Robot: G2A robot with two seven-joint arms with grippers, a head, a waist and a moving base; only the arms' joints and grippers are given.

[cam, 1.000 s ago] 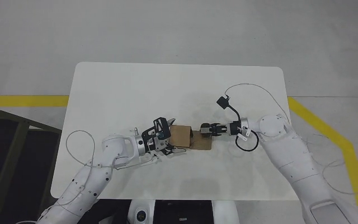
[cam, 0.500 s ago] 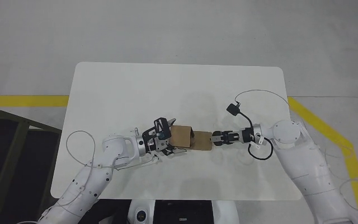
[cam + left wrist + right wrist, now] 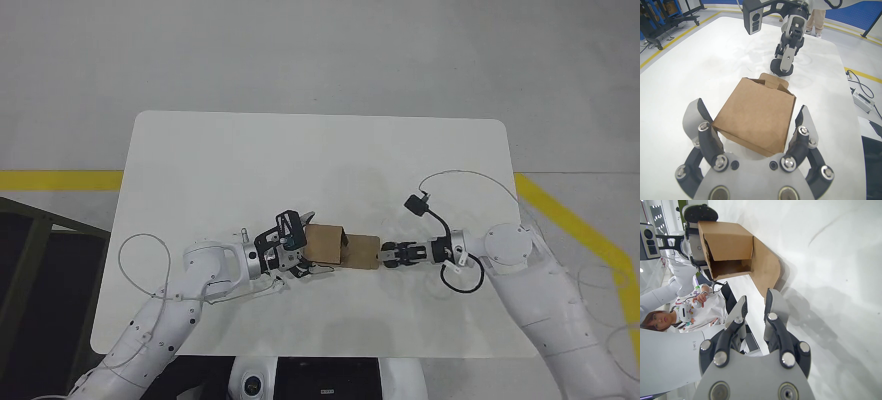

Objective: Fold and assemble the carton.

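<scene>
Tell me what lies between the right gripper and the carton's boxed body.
The carton's open flap, lying flat on the table; the right wrist view shows it, with the right gripper at the flap's outer edge.

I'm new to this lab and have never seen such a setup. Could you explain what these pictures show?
This is a two-armed robot working at a white table. One picture looks down from above its arms. The other two come from a camera on each wrist. On the table lies a brown carton, half assembled: one end is open, with a flap lying flat. The left gripper is open around the closed end. The right gripper is open, holds nothing and sits just off that flap.
</scene>
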